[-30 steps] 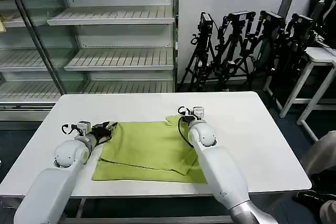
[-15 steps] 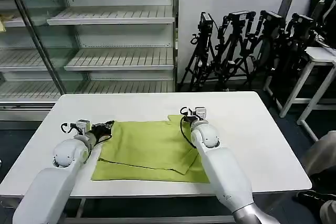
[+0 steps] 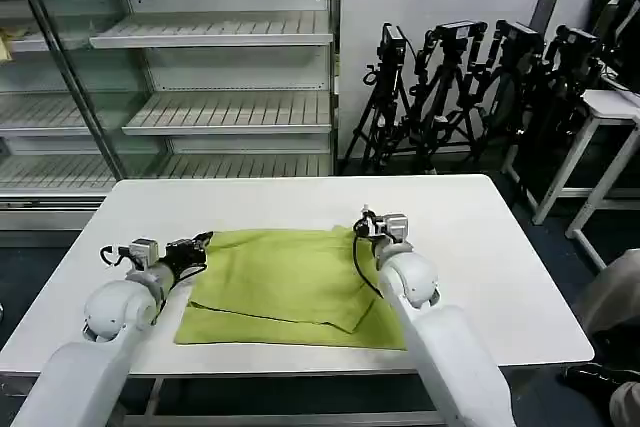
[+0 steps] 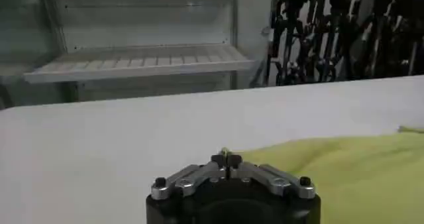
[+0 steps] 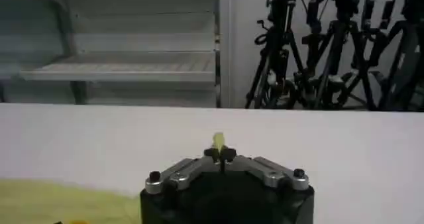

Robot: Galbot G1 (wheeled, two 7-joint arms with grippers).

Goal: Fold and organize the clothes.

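Matt soft cloth T-shirt [image 3: 285, 282] on smooth matt white table [image 3: 500, 267]; metal gripper fingers [image 4: 199, 175].

Lab (tripods [image 3: 470, 97], bare shelving [image 3: 215, 97])

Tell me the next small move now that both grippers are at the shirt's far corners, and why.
Probably lift both grippers together and carry the far edge toward the near hem. The left gripper and right gripper each look shut on a pinch of the lime T-shirt, which lies partly folded on the white table, so the cloth seems secured for the next fold.
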